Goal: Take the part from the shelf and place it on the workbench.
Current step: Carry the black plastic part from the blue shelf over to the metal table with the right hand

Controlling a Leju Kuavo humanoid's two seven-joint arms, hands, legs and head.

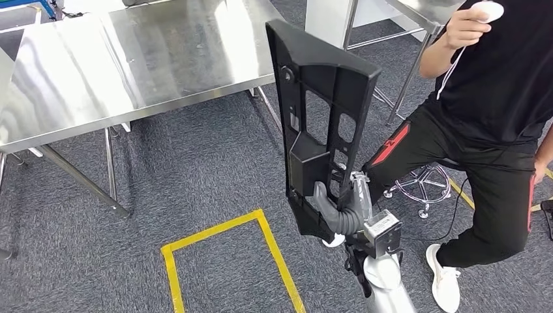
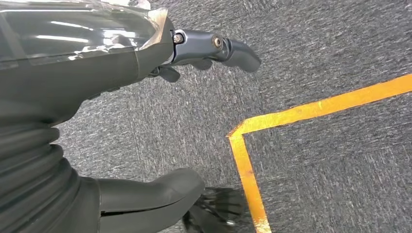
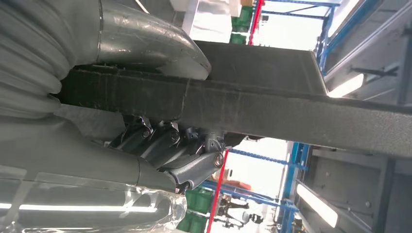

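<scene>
Right hand (image 1: 339, 212) grips the part (image 1: 319, 117), a long black plastic panel with cut-out windows and a boxy block low on its face. Part stands nearly upright, tilted a little, held by its lower end, raised above the grey carpet (image 1: 195, 176). Thumb wraps the near side; the darker fingers (image 3: 165, 141) curl against the opposite face, so the panel edge is clamped between them, plain in the right wrist view.

The part is off any surface, in the air in front of the robot, near the right corner of the workbench (image 1: 130, 59). Workbench is a steel table with a bare shiny top and angled legs. The part's upper end overlaps that corner in the head view; cannot tell whether it touches.

Left hand (image 2: 160, 121) hangs over the carpet, holding nothing, thumb and fingers spread apart. Yellow tape (image 2: 291, 114) forms a corner on the floor below it; in the head view the tape outlines a rectangle just left of the part's lower end.

A person (image 1: 495, 117) in black clothes with red stripes on the trousers sits at right, one hand raised holding a small white object (image 1: 488, 10). A chrome stool base (image 1: 424, 186) sits beside the person's leg.
</scene>
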